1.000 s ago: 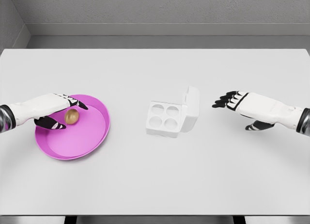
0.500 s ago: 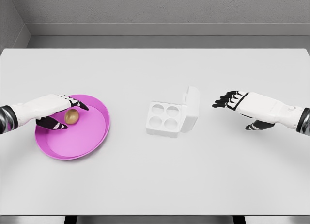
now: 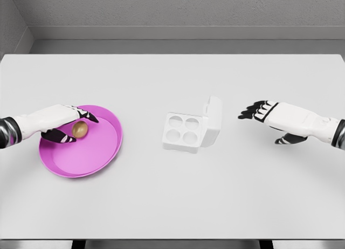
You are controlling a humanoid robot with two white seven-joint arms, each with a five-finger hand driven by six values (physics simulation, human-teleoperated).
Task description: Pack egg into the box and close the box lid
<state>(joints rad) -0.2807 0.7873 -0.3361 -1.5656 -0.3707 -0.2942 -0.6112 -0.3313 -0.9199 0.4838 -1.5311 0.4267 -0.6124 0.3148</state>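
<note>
Table (image 3: 172, 195) lies under my hands. Pink plate (image 3: 102, 157) sits under my left hand (image 3: 56, 122), which is closing around the egg (image 3: 80, 129). Box (image 3: 183, 131) waits open beside my relaxed right hand (image 3: 280, 118). Squeezing loosely could drop the egg.

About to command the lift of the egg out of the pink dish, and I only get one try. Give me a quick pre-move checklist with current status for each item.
1. Left hand on the egg: fingers above and thumb below it, but firm contact is unclear. Cannot tell.
2. Egg sits inside the pink dish, near its middle. Ok.
3. Box lid is open, standing up on the right side. Ok.
4. All four cups in the box look empty. Ok.
5. Table between dish and box shows nothing in the way. Ok.
6. Right hand hovers right of the lid, fingers extended, holding nothing and apart from the box. Ok.
</note>
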